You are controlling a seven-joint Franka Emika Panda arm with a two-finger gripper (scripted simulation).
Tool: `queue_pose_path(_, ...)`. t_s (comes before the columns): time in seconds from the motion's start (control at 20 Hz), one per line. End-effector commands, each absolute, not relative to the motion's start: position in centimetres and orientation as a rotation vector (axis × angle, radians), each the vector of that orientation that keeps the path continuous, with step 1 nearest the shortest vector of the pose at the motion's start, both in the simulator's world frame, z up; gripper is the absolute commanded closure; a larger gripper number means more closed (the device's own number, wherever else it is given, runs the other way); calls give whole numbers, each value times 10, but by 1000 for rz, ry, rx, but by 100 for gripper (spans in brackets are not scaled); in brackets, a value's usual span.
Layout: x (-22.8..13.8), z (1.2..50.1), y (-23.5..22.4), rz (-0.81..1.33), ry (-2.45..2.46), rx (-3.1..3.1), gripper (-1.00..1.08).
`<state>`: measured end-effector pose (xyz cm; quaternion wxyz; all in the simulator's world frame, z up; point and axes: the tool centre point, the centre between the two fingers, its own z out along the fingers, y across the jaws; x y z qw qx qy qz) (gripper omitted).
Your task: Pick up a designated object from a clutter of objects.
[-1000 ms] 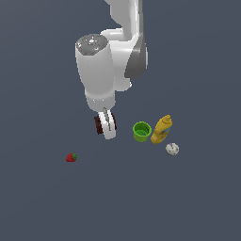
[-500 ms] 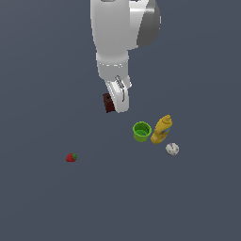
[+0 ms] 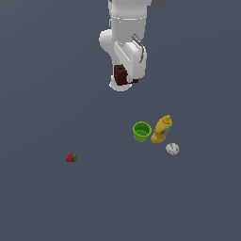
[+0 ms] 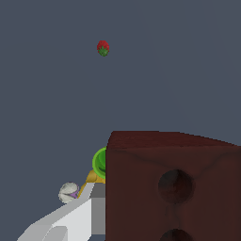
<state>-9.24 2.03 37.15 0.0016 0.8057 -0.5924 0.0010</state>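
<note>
My gripper (image 3: 123, 80) is shut on the dark reddish-brown block (image 3: 120, 75) and holds it high above the floor, up and to the exterior view's left of the cup, bottle and ball. In the wrist view the block (image 4: 174, 186) fills the near field, two round holes showing, with a grey finger (image 4: 70, 219) beside it. On the floor lie the green cup (image 3: 141, 131), the yellow mustard bottle (image 3: 162, 129), the white ball (image 3: 172, 149) and the small red strawberry (image 3: 71, 157). The wrist view shows the strawberry (image 4: 103, 47), the ball (image 4: 68, 192) and part of the cup (image 4: 100, 162).
The floor is a plain dark grey surface (image 3: 56, 94). The cup, bottle and ball cluster together at the exterior view's right; the strawberry lies alone at the left.
The arm has risen, lifting the brown block from floor level near the cup to well above the clutter. The cup, bottle, ball and strawberry have not moved.
</note>
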Motion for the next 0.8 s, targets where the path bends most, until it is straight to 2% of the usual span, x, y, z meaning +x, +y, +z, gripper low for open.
queue_pose_path(0.0,-104,390,30,5,-1860,2528,108)
queue_pose_path(0.4,-130,433,54,2,-1860,2530,108)
queue_pose_path(0.75,-138,448,62,1,-1860,2531,108)
